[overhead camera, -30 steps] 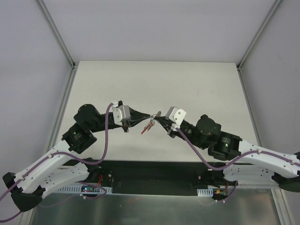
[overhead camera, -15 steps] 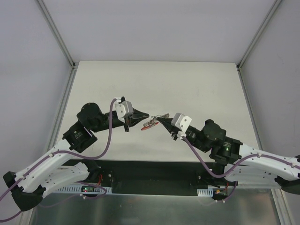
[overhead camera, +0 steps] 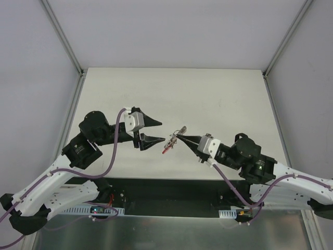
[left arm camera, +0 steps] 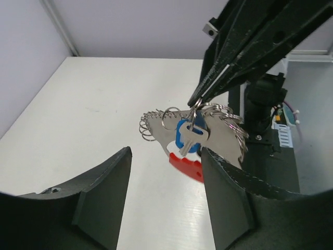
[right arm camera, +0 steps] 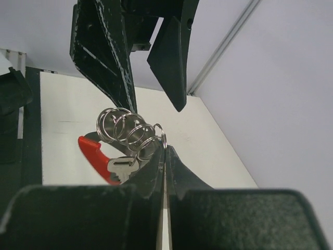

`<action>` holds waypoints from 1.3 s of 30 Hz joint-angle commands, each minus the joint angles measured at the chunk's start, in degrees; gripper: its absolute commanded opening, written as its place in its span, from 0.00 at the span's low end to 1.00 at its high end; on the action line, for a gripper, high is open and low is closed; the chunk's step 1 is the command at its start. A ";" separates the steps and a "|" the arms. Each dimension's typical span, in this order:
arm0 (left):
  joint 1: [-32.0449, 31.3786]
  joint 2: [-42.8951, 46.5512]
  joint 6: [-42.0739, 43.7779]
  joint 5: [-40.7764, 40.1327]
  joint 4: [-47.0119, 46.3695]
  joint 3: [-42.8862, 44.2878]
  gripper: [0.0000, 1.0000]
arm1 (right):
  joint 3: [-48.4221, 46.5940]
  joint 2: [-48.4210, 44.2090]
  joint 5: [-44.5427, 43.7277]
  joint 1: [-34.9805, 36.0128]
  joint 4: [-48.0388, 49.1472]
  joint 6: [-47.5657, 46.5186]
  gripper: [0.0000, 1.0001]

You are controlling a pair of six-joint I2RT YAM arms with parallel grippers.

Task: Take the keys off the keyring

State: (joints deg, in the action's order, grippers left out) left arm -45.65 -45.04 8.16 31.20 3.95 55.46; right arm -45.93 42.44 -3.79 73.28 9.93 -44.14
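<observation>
Right pincer (right arm camera: 165, 152) tight on the keyring (right arm camera: 125, 127), left pincer (overhead camera: 163, 130) spread, keys (left arm camera: 190, 138) half hidden, number unclear.

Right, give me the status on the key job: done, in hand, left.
Done: nothing yet; no key lies loose on the table. In hand: the right fingers are shut on the keyring, holding it off the table, with a key and the red tag hanging from it. The left fingers stand open beside it, touching nothing. Left: getting each key off.
</observation>
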 commanded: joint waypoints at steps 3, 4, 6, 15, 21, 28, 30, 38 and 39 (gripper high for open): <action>0.21 1.71 0.80 13.08 1.94 3.16 0.55 | -3.02 -2.71 12.13 -1.03 -2.19 -3.23 0.01; 0.21 1.79 0.71 14.40 1.94 3.34 0.55 | -3.63 -2.19 13.19 -1.03 -2.63 -3.06 0.01; 0.21 1.97 0.28 15.03 1.86 3.34 0.54 | -3.90 -1.66 13.90 -1.03 -2.73 -2.71 0.01; 0.21 4.78 -2.63 14.95 0.45 1.49 0.54 | -4.87 0.89 18.20 -1.12 0.17 -0.95 0.01; 0.30 7.51 -0.17 5.58 0.27 -1.49 0.52 | -4.08 2.39 14.70 -1.20 -0.18 -2.79 0.00; 2.31 4.09 0.72 -2.38 0.19 -3.69 0.52 | -2.50 4.41 18.28 -9.98 0.35 -4.64 0.01; 5.11 3.03 -0.51 -1.24 -0.77 -3.78 0.53 | -2.23 5.11 23.18 -15.51 0.79 -3.41 0.01; 18.83 -0.84 -14.31 11.48 -13.95 -7.47 0.55 | -1.88 8.18 44.90 -33.26 3.16 -0.16 0.01; 19.10 -1.36 -15.10 12.73 -15.18 -7.47 0.55 | -2.23 8.54 49.28 -34.42 3.60 0.71 0.01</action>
State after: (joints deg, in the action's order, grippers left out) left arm -29.43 -45.36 0.56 35.64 -0.78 48.64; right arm -47.09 50.17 28.29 43.64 6.79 -45.82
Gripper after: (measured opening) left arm 0.547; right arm 0.009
